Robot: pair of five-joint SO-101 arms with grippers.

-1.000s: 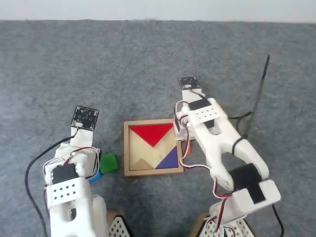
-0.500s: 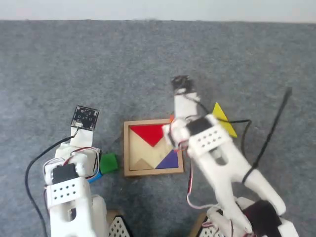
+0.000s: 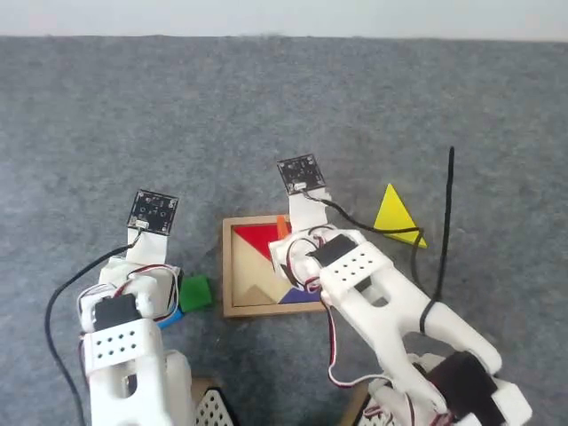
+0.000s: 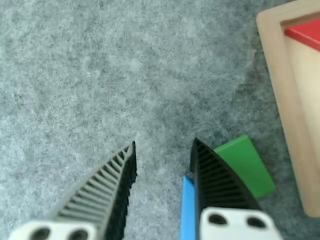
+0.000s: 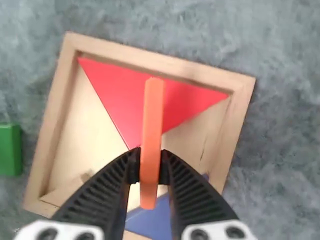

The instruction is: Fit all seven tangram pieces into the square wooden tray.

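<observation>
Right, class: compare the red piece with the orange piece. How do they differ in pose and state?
The red piece lies flat in the wooden tray; the orange piece is held on edge over it.
The red piece is untouched; the orange piece is clamped in the right gripper.
The red piece shows a full triangular face; the orange piece shows a thin edge.
Both are plain-coloured, flat pieces.

Red triangle [image 5: 112,92], orange piece [image 5: 151,130], green piece [image 4: 247,162], yellow triangle [image 3: 392,213], grey mat [image 3: 133,106]
</observation>
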